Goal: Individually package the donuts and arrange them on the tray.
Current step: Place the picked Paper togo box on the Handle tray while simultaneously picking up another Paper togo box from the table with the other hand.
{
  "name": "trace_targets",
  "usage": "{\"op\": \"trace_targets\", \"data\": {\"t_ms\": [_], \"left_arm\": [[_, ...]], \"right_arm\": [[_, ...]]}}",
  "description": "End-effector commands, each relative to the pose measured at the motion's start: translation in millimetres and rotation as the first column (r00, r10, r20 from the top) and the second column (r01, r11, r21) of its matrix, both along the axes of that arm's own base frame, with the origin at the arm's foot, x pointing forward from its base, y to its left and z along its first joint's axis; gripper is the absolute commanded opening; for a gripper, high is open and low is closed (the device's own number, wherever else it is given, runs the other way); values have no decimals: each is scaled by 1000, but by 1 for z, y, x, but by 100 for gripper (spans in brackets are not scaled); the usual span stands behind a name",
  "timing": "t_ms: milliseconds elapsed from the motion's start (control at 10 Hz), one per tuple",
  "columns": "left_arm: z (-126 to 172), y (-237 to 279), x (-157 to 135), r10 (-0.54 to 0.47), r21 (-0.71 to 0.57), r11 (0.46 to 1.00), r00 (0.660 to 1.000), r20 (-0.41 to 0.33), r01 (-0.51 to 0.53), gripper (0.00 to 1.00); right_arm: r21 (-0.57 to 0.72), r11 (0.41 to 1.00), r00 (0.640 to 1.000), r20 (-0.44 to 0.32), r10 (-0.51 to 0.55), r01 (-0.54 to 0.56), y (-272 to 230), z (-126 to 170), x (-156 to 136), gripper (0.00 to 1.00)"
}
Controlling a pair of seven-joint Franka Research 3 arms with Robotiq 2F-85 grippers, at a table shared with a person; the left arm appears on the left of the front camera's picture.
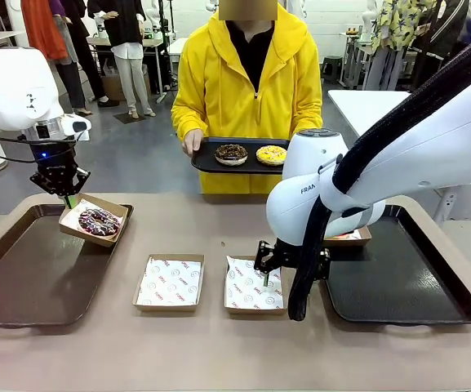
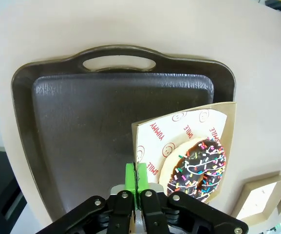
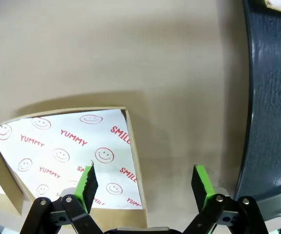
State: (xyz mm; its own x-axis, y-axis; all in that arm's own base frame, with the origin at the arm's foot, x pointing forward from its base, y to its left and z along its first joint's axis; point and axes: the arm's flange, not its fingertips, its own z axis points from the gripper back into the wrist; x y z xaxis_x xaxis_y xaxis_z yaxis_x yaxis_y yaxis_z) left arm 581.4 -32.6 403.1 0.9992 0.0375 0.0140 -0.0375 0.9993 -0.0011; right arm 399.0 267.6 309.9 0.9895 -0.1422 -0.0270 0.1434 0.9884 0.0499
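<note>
One donut is seen boxed: the sprinkled chocolate donut (image 1: 98, 221) lies in a paper-lined box (image 1: 114, 209) at the 1 o'clock corner of the left tray (image 1: 23, 278). The box is tilted, and whether it is resting on the tray or held just above it cannot be told. Its rim is pinched by the left gripper (image 1: 67, 196), green pads pressed together on the cardboard wall at the box's 11 o'clock corner.

Two donuts are waiting unpackaged at 12 o'clock across the counter (image 1: 219, 351). The dark crumbed donut (image 1: 231, 153) and the yellow donut (image 1: 272, 154) are carried on a black tray (image 1: 206, 162) held by the person. At the counter's middle, a left empty box (image 1: 170, 282) and a right empty box (image 1: 251, 290) are laid ready. Over the latter the right gripper (image 1: 266, 268) is poised, jaws spread wide, nothing held.

Another box (image 1: 353, 238) is glimpsed at the 11 o'clock corner of the right tray (image 1: 406, 286), its contents hidden by the arm. About a quarter of the job is judged certainly done.

The boxed donut is noted as a dark glossy ring strewn with multicoloured sprinkles and white streaks, sat on smiley-printed paper
</note>
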Motion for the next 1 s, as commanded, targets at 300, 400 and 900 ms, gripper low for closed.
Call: {"op": "trace_targets", "data": {"t_ms": [300, 400, 900], "left_arm": [[-3, 7, -11, -11, 1, 1000, 1000, -8, 11, 1], [-4, 7, -10, -7, -1, 1000, 1000, -11, 7, 1], [-12, 10, -4, 20, 1, 1000, 999, -34, -20, 1]], "right_arm": [[-43, 999, 991, 131, 4, 2, 9, 7, 3, 100], [-42, 999, 992, 129, 4, 2, 8, 7, 4, 100], [-39, 999, 992, 122, 29, -24, 7, 5, 3, 42]]}}
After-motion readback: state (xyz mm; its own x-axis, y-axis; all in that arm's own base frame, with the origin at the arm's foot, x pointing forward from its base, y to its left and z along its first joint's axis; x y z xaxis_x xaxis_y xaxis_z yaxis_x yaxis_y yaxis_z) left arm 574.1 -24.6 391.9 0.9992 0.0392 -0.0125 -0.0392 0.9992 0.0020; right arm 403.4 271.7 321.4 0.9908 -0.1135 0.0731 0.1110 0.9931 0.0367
